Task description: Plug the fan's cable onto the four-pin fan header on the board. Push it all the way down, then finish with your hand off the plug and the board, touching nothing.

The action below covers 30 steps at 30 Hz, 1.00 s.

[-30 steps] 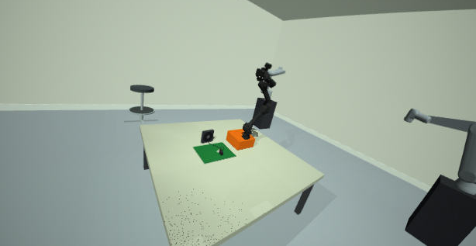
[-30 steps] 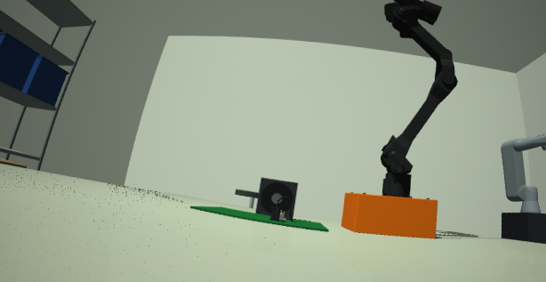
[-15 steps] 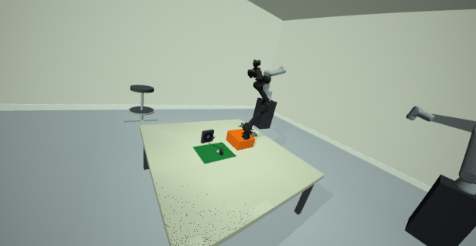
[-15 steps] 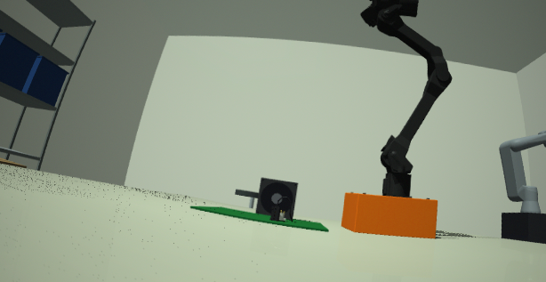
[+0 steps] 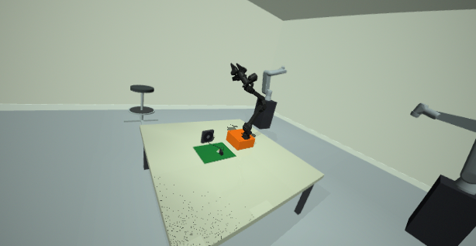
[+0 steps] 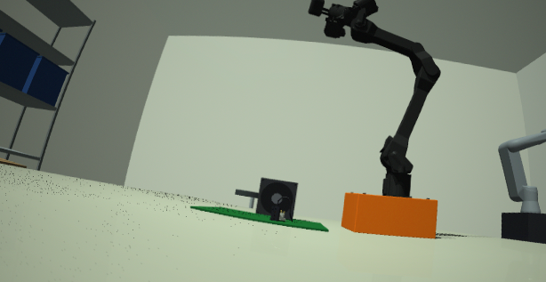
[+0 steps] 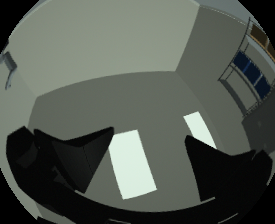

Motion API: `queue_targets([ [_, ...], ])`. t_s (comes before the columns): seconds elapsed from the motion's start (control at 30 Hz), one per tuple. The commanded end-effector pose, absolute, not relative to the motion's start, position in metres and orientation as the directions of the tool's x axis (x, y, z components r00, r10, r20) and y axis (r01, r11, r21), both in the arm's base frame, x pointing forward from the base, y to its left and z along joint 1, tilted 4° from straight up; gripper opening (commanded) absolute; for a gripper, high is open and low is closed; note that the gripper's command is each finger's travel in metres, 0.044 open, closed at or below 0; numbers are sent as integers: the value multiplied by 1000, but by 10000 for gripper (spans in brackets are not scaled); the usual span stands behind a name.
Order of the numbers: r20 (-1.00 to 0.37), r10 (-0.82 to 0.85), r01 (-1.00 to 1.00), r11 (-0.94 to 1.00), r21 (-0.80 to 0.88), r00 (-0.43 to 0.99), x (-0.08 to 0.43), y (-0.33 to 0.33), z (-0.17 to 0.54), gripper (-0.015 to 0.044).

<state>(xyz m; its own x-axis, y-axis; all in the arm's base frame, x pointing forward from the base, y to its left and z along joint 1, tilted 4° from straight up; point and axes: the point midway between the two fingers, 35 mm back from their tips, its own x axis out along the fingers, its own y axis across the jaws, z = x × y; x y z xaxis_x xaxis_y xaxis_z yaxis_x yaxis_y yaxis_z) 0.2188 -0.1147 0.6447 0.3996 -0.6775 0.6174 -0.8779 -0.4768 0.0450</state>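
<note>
My gripper (image 5: 235, 66) (image 6: 324, 18) (image 7: 150, 135) is open and empty, raised high above the table and well away from the board. The green board (image 5: 205, 154) (image 6: 213, 210) lies flat on the table. The square dark fan (image 5: 207, 136) (image 6: 291, 189) stands upright at the board's back edge. Its thin dark cable (image 5: 214, 145) runs down to a small black part (image 5: 221, 153) (image 6: 275, 213) on the board, beside a small pale piece (image 6: 282, 215). Which part is the plug and which the header, and whether they are joined, is too small to tell.
The orange block (image 5: 240, 140) (image 6: 391, 216) under my arm's base stands beside the board. A round stool (image 5: 142, 89) is on the floor beyond the table (image 5: 271, 171). Other grey arms on dark pedestals (image 5: 442, 210) stand away from the table. Shelving with blue bins (image 6: 46, 81) is at the far left.
</note>
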Motion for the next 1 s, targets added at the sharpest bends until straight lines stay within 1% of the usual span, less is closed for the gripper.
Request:
queue_targets([
  [0.0,558,-624,-831,-487,270,547,273,-108,615,440],
  [0.13,451,-558,-715,-486,502,696,324,-98,575,440],
  [0.27,321,-492,-559,-476,679,809,365,-88,532,440],
  [0.4,152,-414,-349,-455,819,897,400,-75,478,440],
  [0.5,10,-351,-171,-432,886,937,420,-64,434,440],
  [0.63,-190,-262,77,-389,918,946,437,-49,373,440],
  [0.73,-344,-191,265,-348,899,919,442,-36,325,440],
  [0.83,-498,-116,448,-298,843,859,439,-23,277,440],
  [0.97,-685,-13,666,-221,712,728,424,-5,215,440],
])
